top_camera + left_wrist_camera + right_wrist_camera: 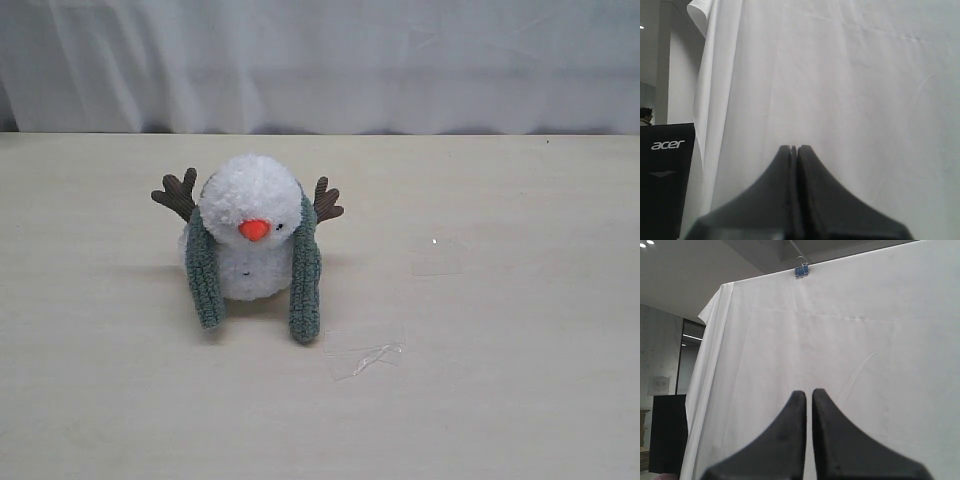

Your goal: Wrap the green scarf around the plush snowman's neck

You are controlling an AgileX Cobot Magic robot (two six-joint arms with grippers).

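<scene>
The plush snowman (253, 205) stands upright on the pale table (480, 330), left of centre, with its orange nose toward the camera and brown branch arms out to both sides. The green scarf (304, 285) lies draped behind the snowman's neck; its two ends hang down the front on either side of the body and reach the table. Neither arm shows in the exterior view. My left gripper (793, 148) is shut with nothing in it, pointing at a white cloth. My right gripper (809, 393) is shut and empty too, a thin slit left between its tips.
A white curtain (400, 60) hangs along the table's far edge. A small piece of clear film (370, 357) lies on the table to the right of the scarf's end. A black Acer monitor (665, 175) stands beside the cloth in the left wrist view.
</scene>
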